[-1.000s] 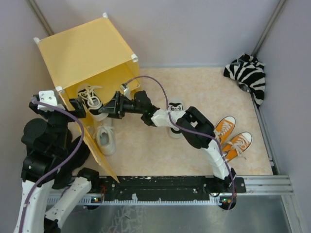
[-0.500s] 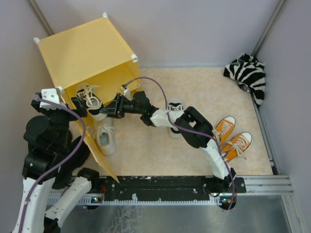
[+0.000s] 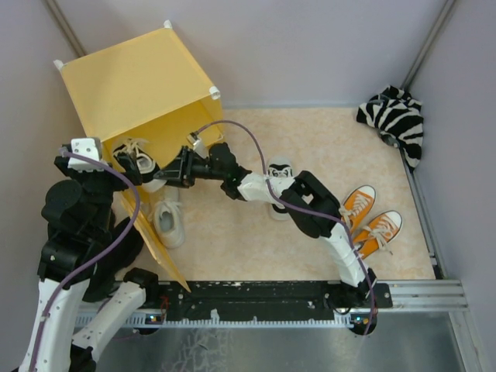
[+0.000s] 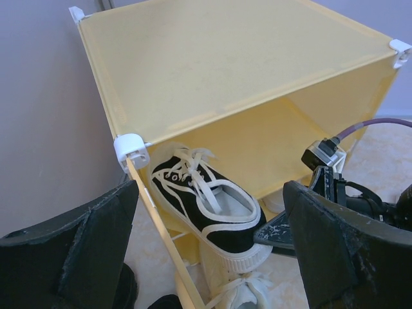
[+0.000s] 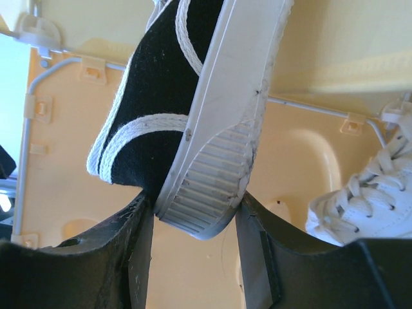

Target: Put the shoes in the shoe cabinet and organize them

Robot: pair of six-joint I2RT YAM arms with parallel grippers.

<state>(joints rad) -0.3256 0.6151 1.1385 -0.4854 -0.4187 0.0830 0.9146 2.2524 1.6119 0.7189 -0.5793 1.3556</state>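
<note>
The black-and-white sneaker (image 4: 209,209) sits heel-first between the fingers of the right gripper (image 5: 193,225), which is clamped on its white sole, the toe pointing ahead of the tool into the open front of the shoe cabinet (image 3: 139,85). It appears to be at the upper shelf level, but whether it rests on the shelf or hangs above it I cannot tell.

Below the held shoe, white sneakers (image 3: 167,221) lie at the cabinet's foot beside the open door (image 3: 159,248); whether they count as stowed is unclear. Behind the right arm, a second black-and-white sneaker (image 3: 279,172) stands on the floor, and further right the orange pair (image 3: 372,221) is untouched.

The left gripper (image 4: 206,257) hovers before the cabinet, jaws wide and empty.

Judgement: one shoe is mid-placement; at least three remain outside.
</note>
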